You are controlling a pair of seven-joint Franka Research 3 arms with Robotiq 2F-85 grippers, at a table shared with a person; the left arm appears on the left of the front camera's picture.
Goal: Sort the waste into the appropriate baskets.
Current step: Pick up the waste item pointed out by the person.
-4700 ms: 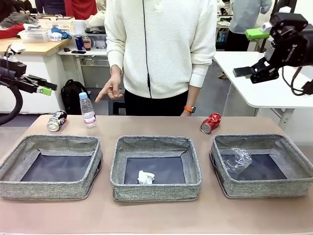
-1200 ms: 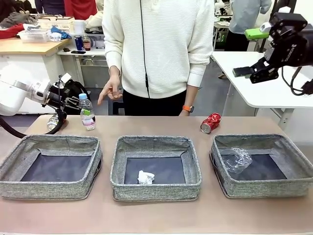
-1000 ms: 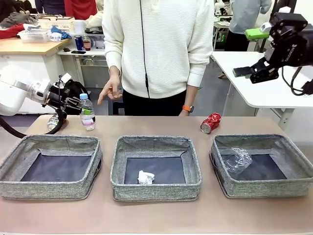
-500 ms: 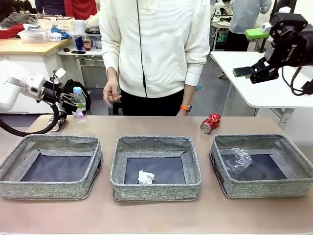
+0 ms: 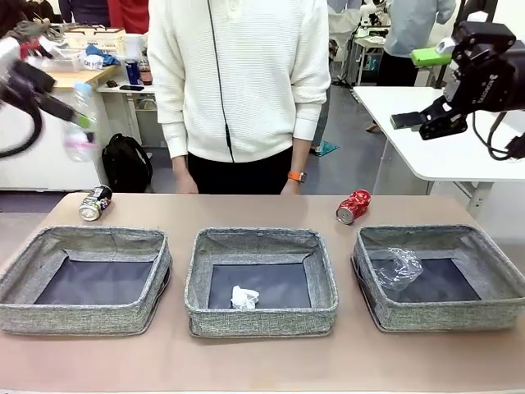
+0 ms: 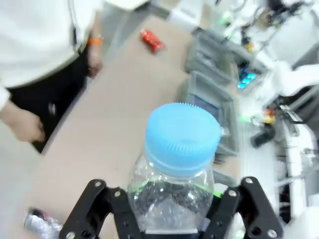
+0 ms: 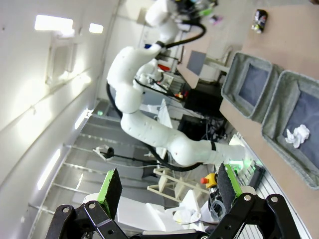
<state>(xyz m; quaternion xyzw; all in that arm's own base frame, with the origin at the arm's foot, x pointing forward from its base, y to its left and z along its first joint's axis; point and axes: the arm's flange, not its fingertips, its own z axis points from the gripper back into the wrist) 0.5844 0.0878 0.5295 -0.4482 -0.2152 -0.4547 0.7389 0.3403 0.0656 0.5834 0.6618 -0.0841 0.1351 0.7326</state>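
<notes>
My left gripper (image 5: 72,117) is shut on the small clear bottle (image 5: 79,123), blue cap up, high above the table's far left corner. In the left wrist view the bottle (image 6: 174,169) sits between the gripper's (image 6: 172,211) fingers. The dark can (image 5: 94,203) lies at the far left of the table and the crushed red can (image 5: 353,206) at the far right. Three grey baskets stand in a row: the left one (image 5: 82,316), the middle one (image 5: 262,322) with a paper ball (image 5: 244,297), and the right one (image 5: 443,316) with a crumpled clear plastic bag (image 5: 398,268). My right gripper (image 5: 420,88) hangs open, high at the right.
A person in a white sweater (image 5: 238,74) stands at the far edge, hands low behind it. A white table (image 5: 426,156) stands behind on the right. In the right wrist view, at the upper right, are two baskets (image 7: 234,74) and the paper ball (image 7: 299,133).
My left gripper closed on the bottle, then lifted it off the table, up and to the left. The person shifted left and lowered the hand. The right arm stayed still.
</notes>
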